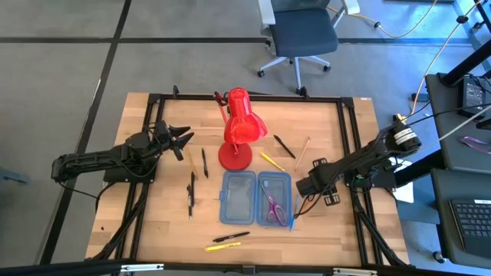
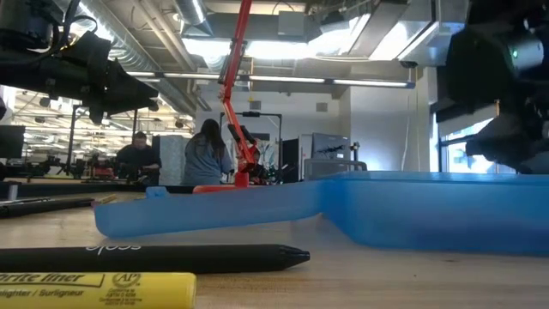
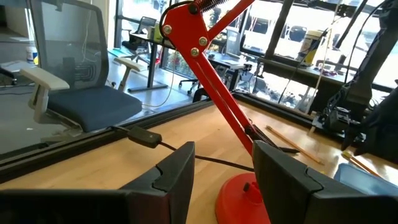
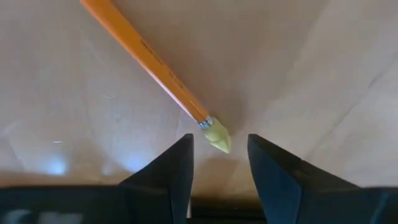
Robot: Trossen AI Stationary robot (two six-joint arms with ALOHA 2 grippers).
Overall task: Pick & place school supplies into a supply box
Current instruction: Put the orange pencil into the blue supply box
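- high view: the box (image 1: 256,197) lies open at frame centre on the wooden table (image 1: 153,230), two flat see-through blue halves; scissors (image 1: 274,208) lie in its right half. the red lamp (image 1: 240,126) stands just above it. loose pens are scattered left of and below the box. the left gripper (image 1: 182,139) sits at left; the right gripper (image 1: 301,185) is just right of the box.
- low view: only here print shows on a yellow highlighter (image 2: 94,290) at lower left, a matte black pen (image 2: 154,257) above it, the box's rounded wall behind. people stand far back.
- left wrist view: dark fingers (image 3: 171,180) apart, holding nothing; the lamp's glossy base and arm lie ahead.
- right wrist view: fingers (image 4: 171,171) apart, pointing down, around the pale eraser tip of an orange pencil (image 4: 146,62) on the wood; whether they touch it, i cannot tell.
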